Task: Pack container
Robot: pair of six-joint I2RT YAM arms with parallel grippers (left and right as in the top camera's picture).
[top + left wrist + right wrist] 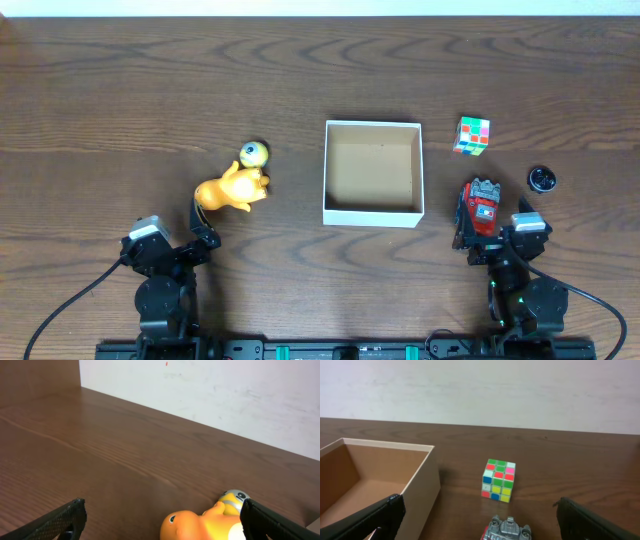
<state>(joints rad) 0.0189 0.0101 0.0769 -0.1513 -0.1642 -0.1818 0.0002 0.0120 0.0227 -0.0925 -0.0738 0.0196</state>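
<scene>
The container [372, 214] is a square box with white walls and a brown inside, open and empty, at the table's middle; its wall also shows in the right wrist view [422, 485]. An orange toy animal [232, 188] lies left of it, with a small yellow-and-grey ball toy [254, 153] beside it. My left gripper [212, 218] is open just in front of the orange toy [200, 525], which lies below and beyond the fingers, toward the right one. A red-and-grey robot toy [482, 205] lies right of the box. My right gripper [495, 228] is open above its near end [509, 530].
A multicoloured puzzle cube [472, 135] stands right of the box's far corner, also in the right wrist view [498, 480]. A small black round object [542, 179] lies at the far right. A white wall runs behind the table.
</scene>
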